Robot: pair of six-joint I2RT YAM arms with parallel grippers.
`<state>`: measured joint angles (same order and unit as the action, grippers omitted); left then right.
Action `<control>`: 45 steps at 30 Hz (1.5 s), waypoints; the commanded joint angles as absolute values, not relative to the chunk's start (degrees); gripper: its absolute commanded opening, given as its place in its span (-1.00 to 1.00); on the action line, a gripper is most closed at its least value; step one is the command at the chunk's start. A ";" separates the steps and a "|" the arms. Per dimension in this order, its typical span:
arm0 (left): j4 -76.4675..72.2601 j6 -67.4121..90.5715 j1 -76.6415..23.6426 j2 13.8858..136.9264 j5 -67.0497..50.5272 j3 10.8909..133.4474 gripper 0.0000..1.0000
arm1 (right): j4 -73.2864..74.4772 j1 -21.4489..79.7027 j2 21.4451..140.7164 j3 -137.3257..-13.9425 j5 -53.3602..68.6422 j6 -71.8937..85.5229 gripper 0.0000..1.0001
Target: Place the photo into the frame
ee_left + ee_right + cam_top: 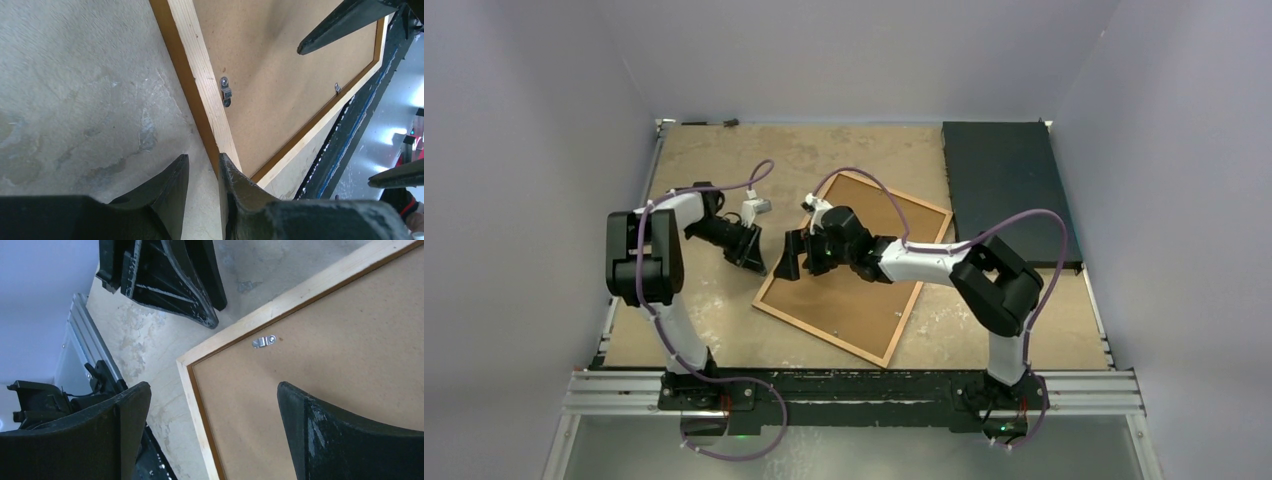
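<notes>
Frame (854, 268) lies back-up mid-table, tilted, brown board showing w/ small metal clips (226, 91). Left gripper (202, 172) sits at its left edge, fingers nearly together, one on the wood rim, clenching nothing I can see. Right gripper (212, 427) hovers over same corner, fingers spread wide. Black slab (1007, 190) far right.

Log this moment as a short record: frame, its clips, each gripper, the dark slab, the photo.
frame: the frame lies back side up on the table, turned at an angle, brown backing board showing
clips: metal retaining clip on the inner edge, lying over the board
left gripper: left gripper low at the frame's wooden edge, jaws nearly closed, nothing visibly held
right gripper: right gripper wide open above the frame's corner
slab: dark slab at the far right of the table
photo: not visible in any view
</notes>
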<state>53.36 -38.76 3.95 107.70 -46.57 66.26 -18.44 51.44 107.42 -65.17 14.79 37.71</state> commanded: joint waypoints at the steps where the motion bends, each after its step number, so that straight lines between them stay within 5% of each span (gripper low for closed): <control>1: 52.00 -40.28 3.20 108.77 -48.88 65.03 -0.49 | -23.00 52.32 109.68 -67.31 15.89 36.84 0.97; 45: 48.07 -38.56 1.86 108.86 -46.32 62.45 -0.60 | -28.04 54.79 121.35 -73.13 17.17 37.94 0.94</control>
